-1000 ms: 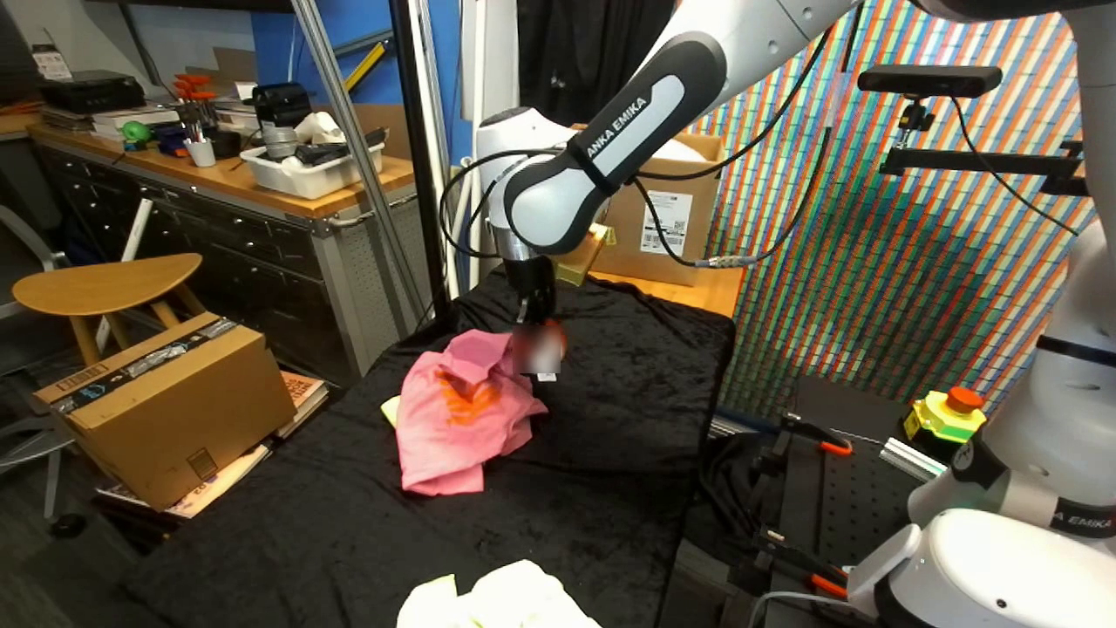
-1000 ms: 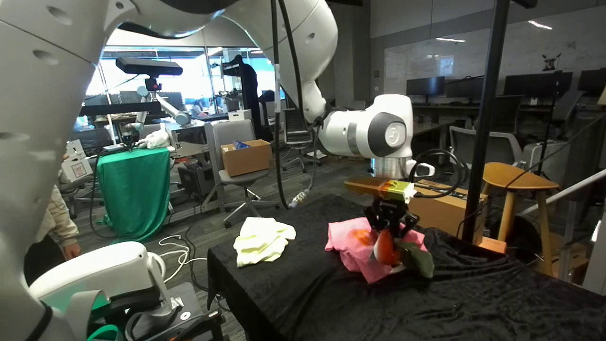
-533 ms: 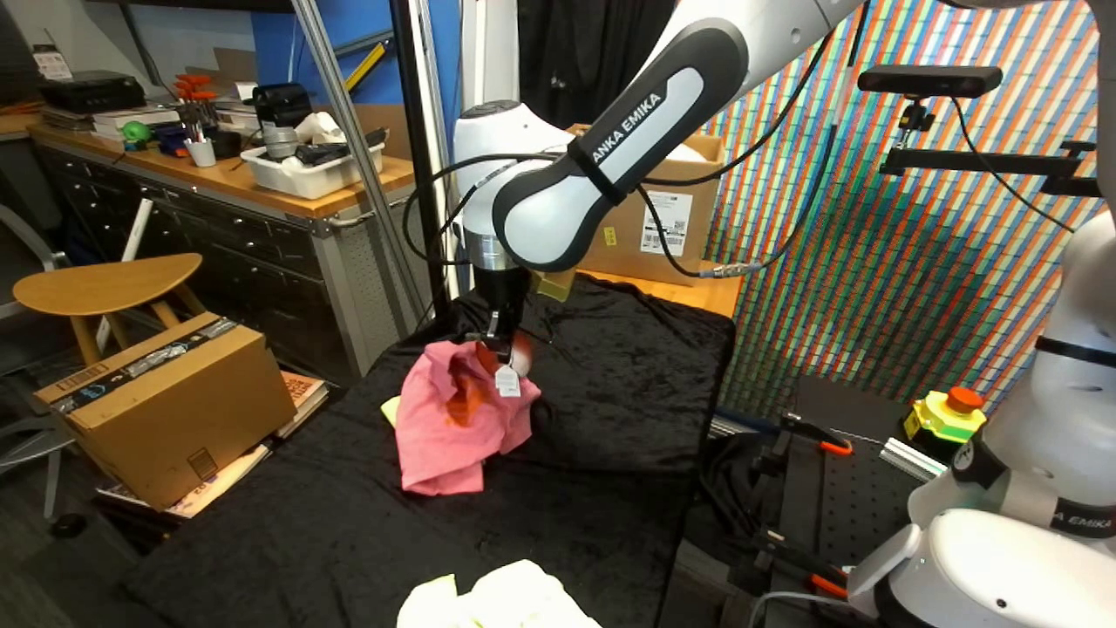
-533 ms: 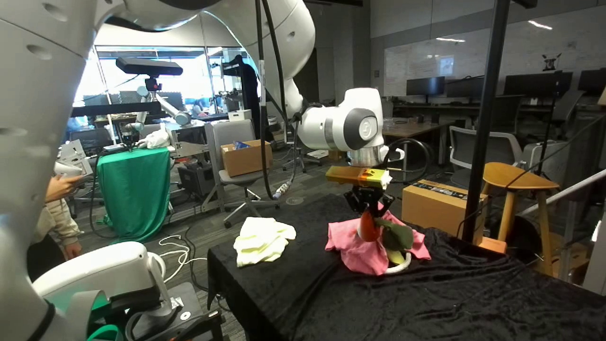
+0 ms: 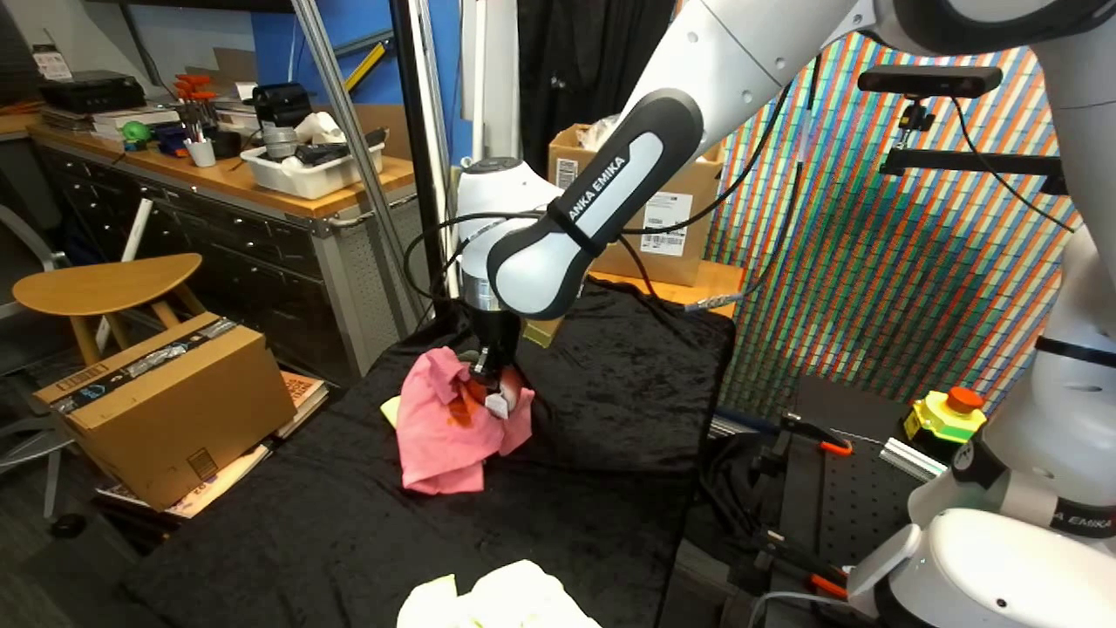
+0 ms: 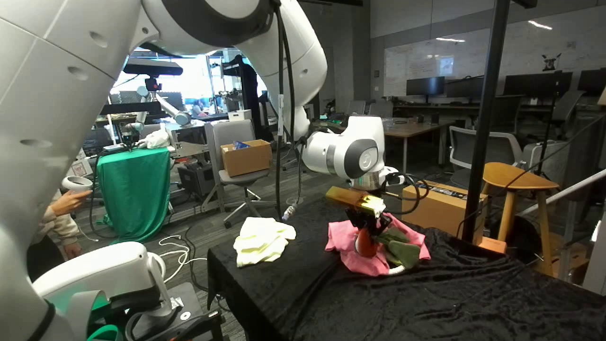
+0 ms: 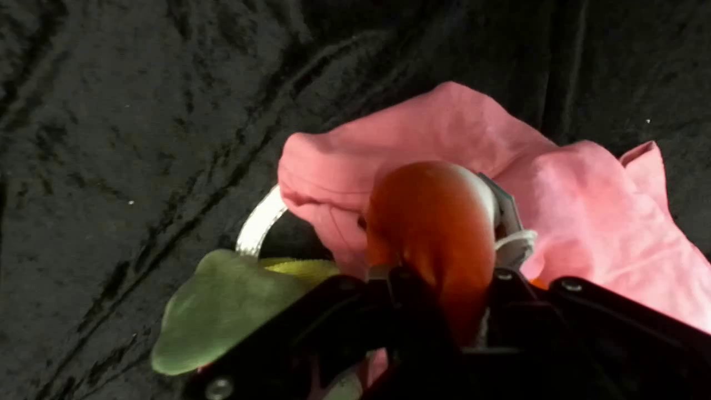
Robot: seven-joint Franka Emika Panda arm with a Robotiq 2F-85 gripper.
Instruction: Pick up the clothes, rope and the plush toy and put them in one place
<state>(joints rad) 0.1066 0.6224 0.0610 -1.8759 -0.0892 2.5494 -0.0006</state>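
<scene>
This reads as placing: the gripper (image 7: pixel 450 276) pinches the plush toy (image 7: pixel 433 214) over the pink garment (image 5: pixel 443 438), contact unclear; settle, then release

The black two-fingered hand (image 6: pixel 369 229) is dipping lower than half a second ago, and the orange-and-white plush toy (image 7: pixel 433 211) is shifting left in both exterior views, over the crumpled pink cloth (image 5: pixel 445 447), whose orange print is showing less. The soft green fabric flap (image 6: pixel 405 253) is sinking too, hiding more of the curved white rope-like strip (image 6: pixel 396 270). At the left, a white rounded controller (image 6: pixel 76 183) is coming into view.
</scene>
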